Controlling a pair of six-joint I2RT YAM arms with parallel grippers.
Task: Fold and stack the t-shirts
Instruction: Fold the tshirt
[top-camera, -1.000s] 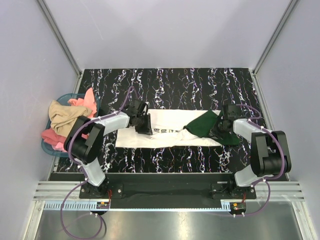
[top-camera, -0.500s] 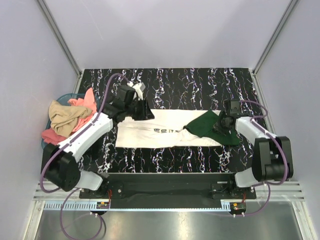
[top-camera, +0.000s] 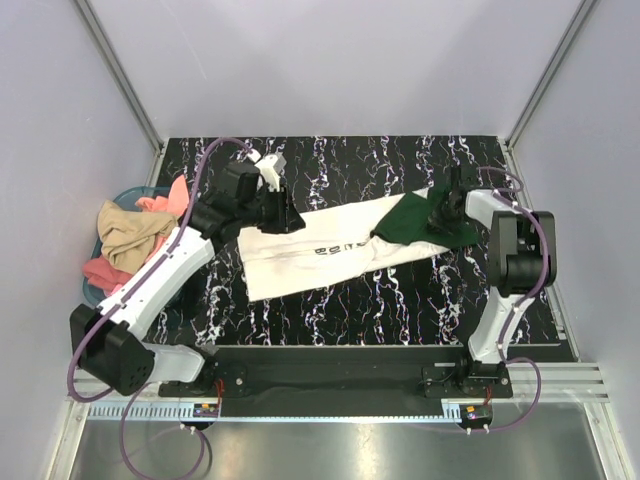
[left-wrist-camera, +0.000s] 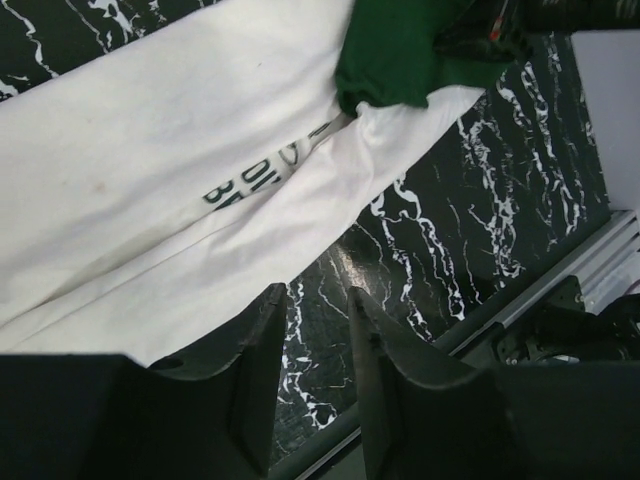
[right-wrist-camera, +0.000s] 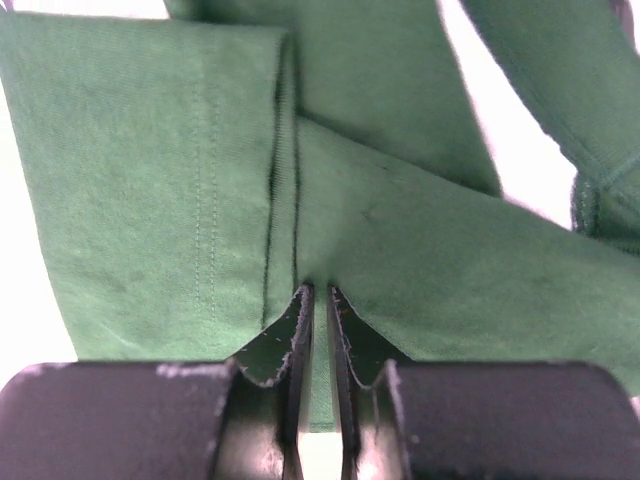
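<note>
The cream-white t-shirt (top-camera: 320, 250) with dark lettering lies slanted across the black marbled table (top-camera: 350, 170), its right end farther back. The dark green t-shirt (top-camera: 415, 220) lies bunched on its right end. My right gripper (top-camera: 440, 215) is shut on a fold of the green shirt (right-wrist-camera: 150, 180), with cloth pinched between the fingertips (right-wrist-camera: 315, 290). My left gripper (top-camera: 283, 220) hovers above the white shirt's left part. In the left wrist view its jaws (left-wrist-camera: 312, 295) stand slightly apart with bare table between them; the white shirt (left-wrist-camera: 150, 170) and green shirt (left-wrist-camera: 390, 55) lie beyond.
A blue basket (top-camera: 95, 290) with beige and pink clothes (top-camera: 130, 235) sits off the table's left edge. A metal rail (top-camera: 330, 385) runs along the near edge. Grey walls enclose the back and sides.
My right gripper pulled the green shirt and the white shirt's right end toward the back, so the white shirt now lies slanted. My left arm lifted almost straight up.
</note>
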